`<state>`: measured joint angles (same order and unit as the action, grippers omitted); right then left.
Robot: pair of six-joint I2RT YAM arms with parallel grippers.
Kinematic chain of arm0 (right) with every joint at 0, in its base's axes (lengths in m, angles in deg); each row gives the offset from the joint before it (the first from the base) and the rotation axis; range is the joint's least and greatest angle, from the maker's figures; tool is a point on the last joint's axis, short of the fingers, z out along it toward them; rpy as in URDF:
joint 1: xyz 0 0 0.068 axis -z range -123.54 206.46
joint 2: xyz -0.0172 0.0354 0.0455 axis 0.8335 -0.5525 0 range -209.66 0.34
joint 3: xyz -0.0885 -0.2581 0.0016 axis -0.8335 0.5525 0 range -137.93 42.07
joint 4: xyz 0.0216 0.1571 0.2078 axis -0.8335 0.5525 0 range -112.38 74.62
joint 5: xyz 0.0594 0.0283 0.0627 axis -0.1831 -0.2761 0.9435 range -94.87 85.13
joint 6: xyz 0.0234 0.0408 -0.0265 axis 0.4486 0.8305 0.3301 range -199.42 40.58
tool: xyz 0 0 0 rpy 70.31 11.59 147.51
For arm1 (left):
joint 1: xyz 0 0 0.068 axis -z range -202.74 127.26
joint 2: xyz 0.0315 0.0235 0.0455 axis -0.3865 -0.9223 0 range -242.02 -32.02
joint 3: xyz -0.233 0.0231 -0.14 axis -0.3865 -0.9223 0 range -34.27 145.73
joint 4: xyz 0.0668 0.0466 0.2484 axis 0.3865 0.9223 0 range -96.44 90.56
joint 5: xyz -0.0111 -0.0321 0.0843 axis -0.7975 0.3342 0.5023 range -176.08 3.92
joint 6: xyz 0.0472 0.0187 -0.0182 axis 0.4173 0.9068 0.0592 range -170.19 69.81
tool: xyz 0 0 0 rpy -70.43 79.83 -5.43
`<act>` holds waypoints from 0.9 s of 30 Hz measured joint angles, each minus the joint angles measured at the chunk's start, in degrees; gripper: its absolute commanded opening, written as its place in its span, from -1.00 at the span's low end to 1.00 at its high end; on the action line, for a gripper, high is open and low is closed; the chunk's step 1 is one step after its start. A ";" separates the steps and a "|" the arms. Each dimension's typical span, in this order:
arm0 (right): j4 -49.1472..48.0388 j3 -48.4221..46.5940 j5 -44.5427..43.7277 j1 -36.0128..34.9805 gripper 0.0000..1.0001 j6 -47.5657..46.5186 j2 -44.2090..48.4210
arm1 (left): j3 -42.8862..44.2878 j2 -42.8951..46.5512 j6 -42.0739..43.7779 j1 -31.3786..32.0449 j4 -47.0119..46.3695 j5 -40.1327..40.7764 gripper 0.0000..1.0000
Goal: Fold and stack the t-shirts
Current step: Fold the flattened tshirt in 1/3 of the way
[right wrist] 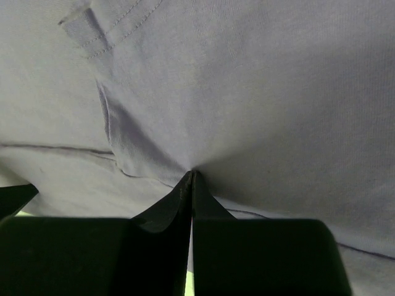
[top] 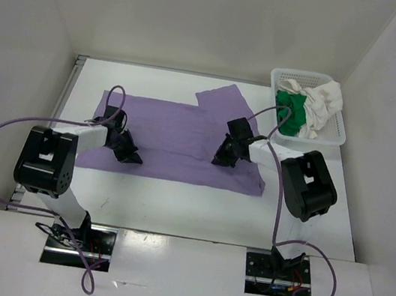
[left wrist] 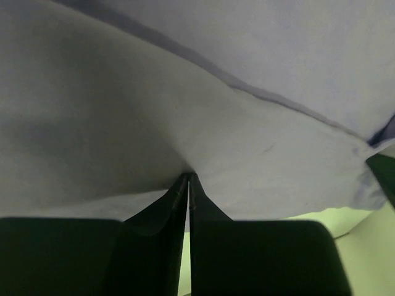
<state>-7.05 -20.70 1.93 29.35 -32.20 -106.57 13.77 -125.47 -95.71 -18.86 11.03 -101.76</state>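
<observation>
Pinches the purple shirt (top: pixel 177 133) at two spots, with the left gripper (top: pixel 128 154) clamped on cloth toward its left end and the right gripper (top: pixel 225 157) clamped on cloth toward its right end. Shows, from both wrist cameras, fingertips (left wrist: pixel 168 209) closed to a point with fabric puckering up into them. Lies spread nearly flat across the middle of the table (top: pixel 173 205), one sleeve (top: pixel 220 95) jutting toward the far side. Leaves the green shirt (top: pixel 291 110) and the white shirt (top: pixel 320 98) bundled in the basket (top: pixel 341 134) at the far right corner. Looks like the first fold of the first shirt, with part already doubled over. Calls next for lifting both pinched points together, at even height, and carrying them across the cloth so the edge lands square. Risks a skewed crease, or dragging the whole shirt, if one arm leads.
</observation>
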 measured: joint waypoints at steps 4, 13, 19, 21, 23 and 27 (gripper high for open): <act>-2.23 4.39 -0.04 -0.07 -0.94 1.62 2.86 | -2.43 0.26 -1.40 -1.16 -1.62 -2.08 -0.82; -3.02 18.78 3.15 -0.79 -0.87 5.55 14.60 | -13.66 10.21 -1.49 -2.01 4.42 -8.90 -0.79; 3.48 17.22 4.02 -0.90 -0.72 4.22 15.67 | -14.56 16.48 -1.16 -4.09 14.69 -11.67 -0.56; 5.86 12.74 4.33 -0.90 -0.59 3.19 14.29 | -10.12 19.37 -1.27 -5.29 18.16 -11.43 -0.38; 7.41 7.65 4.48 -0.90 -0.59 1.75 13.29 | -1.95 19.34 -1.66 -6.01 18.93 -9.75 -0.30; 7.63 -2.12 5.03 -0.85 -0.59 -1.07 12.68 | 13.90 14.40 -2.67 -7.02 9.25 -3.56 -0.20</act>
<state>0.58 -22.82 6.96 28.49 -33.27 -93.90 27.67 -111.07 -98.37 -25.88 20.28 -105.32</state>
